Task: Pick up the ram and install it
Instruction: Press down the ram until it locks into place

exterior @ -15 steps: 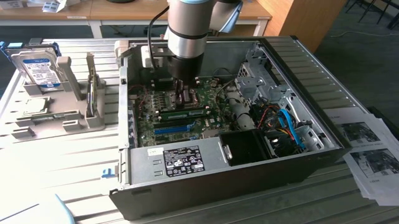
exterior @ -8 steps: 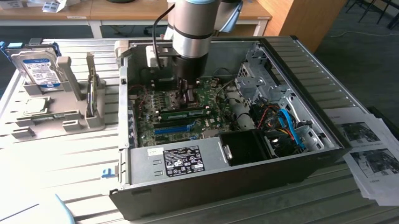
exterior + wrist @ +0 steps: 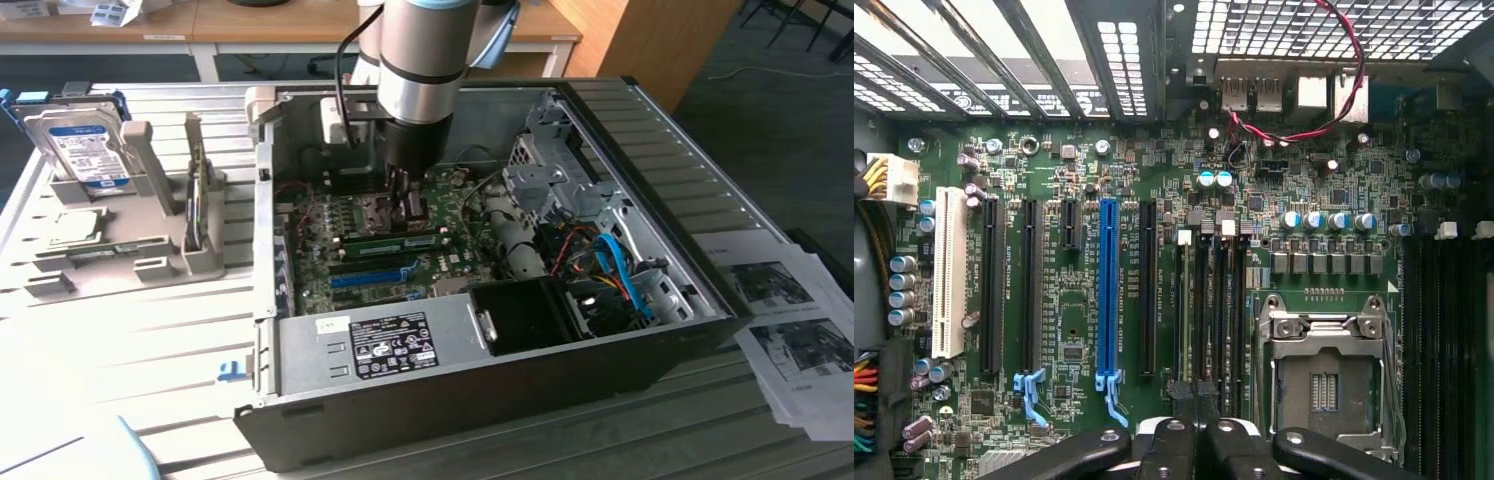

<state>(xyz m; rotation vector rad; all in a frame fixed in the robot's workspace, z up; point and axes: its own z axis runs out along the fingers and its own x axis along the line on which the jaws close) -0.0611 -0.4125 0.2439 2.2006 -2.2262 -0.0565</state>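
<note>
A ram, a narrow green stick with dark chips, stands on edge in a slot of the motherboard inside the open computer case. In the wrist view this ram is seen edge-on in the first of the black memory slots, beside the CPU socket. My gripper reaches down into the case just above the board, close over the stick. Its black fingers are pressed together, so the gripper is shut at one end of the memory slots. No stick is visible between them.
The case walls close in around the arm. Drive cages and coloured cables fill the exterior view's right, with a black fan shroud in front. A grey rack holding a hard drive stands at the left. A blue slot runs beside the memory slots.
</note>
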